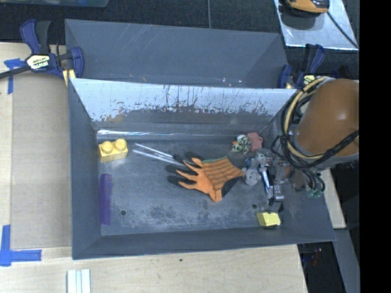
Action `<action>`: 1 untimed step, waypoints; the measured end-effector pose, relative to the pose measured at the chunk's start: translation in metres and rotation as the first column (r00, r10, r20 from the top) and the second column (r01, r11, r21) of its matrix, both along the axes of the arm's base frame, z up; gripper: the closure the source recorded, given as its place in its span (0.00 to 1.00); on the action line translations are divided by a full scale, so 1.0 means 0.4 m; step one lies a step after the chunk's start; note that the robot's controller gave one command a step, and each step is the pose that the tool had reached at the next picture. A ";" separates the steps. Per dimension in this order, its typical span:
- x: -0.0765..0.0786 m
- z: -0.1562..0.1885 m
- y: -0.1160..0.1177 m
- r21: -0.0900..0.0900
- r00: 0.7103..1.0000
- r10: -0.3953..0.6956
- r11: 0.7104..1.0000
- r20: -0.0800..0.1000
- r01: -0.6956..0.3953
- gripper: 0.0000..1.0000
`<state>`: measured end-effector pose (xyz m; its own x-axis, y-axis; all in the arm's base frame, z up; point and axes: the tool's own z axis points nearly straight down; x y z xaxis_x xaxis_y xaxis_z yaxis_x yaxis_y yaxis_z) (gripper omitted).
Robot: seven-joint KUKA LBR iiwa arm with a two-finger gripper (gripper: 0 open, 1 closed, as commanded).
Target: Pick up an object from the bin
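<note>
My gripper (269, 180) hangs low over the right end of the bin floor, under the arm's orange cover. Just left of it lies an orange and black work glove (204, 174), flat, its cuff toward the gripper and close to it. A small yellow piece with a dark mark (268, 219) sits on the floor just below the gripper, apart from it. Up and to the left, a small round patterned thing (241, 143) and a pink lump (255, 140) rest near the far wall. Nothing shows held in the gripper.
A yellow studded brick (113, 149) lies at the far left of the bin floor, and a purple stick (105, 198) lies along the left wall below it. A clear thin rod (153, 152) slants from the brick's side toward the glove.
</note>
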<state>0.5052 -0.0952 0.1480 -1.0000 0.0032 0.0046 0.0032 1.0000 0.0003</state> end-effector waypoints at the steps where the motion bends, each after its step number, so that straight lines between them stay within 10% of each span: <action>1: 0.005 0.009 0.001 -0.001 1.000 0.003 1.000 0.008 -0.003 0.00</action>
<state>0.5072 -0.0949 0.1517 -1.0000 0.0006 -0.0033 0.0006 1.0000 -0.0008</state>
